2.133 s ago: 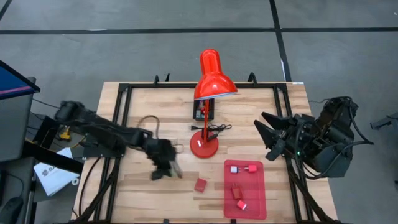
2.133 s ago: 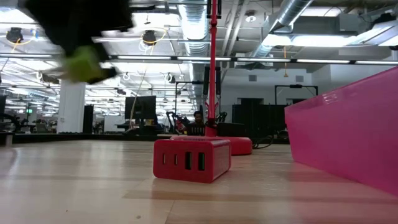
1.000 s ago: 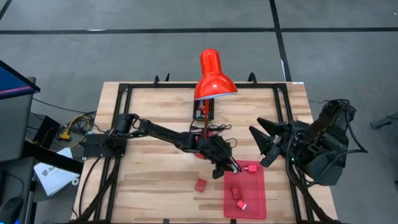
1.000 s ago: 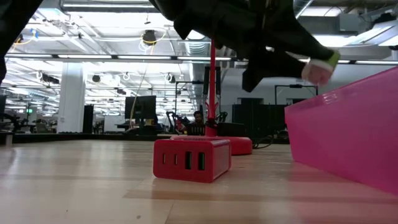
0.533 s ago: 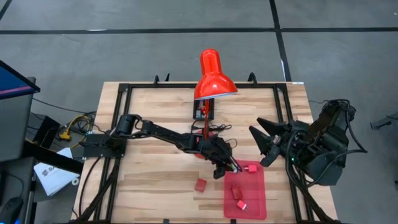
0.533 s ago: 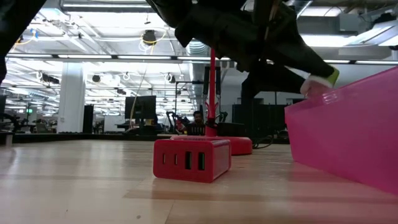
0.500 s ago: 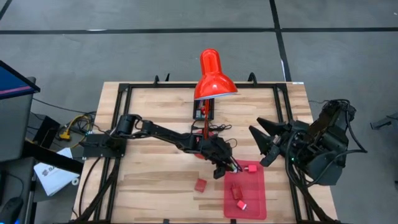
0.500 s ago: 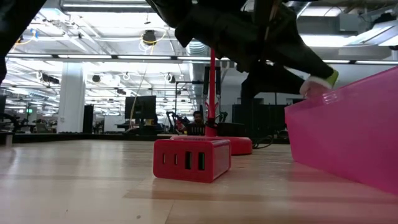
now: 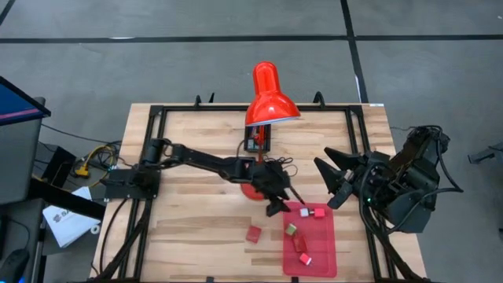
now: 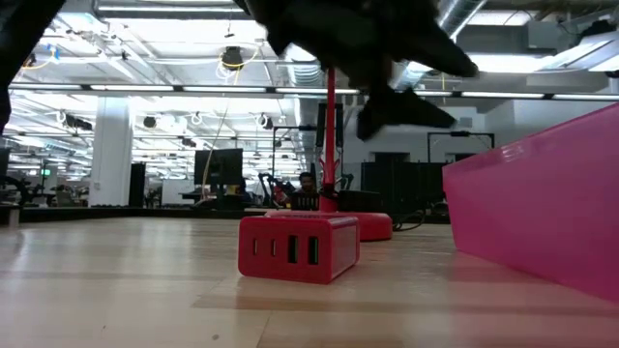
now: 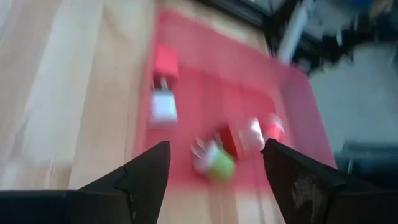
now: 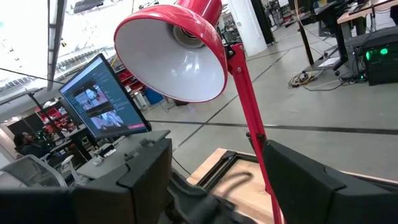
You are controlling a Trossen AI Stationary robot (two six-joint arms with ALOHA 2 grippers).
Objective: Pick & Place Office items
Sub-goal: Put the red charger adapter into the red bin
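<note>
My left gripper is open and empty, above the far left corner of the flat red tray. Its wrist view shows the fingers apart over the tray. In the tray lie a green-and-white piece, a white piece, and several red pieces. One red block with USB ports rests flat on the table left of the tray. My right gripper is open and empty at the table's right side.
The tall red desk lamp stands at the table's middle, its base right behind my left gripper, with a black cable beside it. The tray's pink wall rises at the low view's right. Bare wood lies to the left.
My left gripper carried the green-and-white piece over to the tray's far left corner, lowered it a little, then opened and let it go. The piece now lies in the tray. The gripper has since risen and drawn back a little toward the lamp base.
</note>
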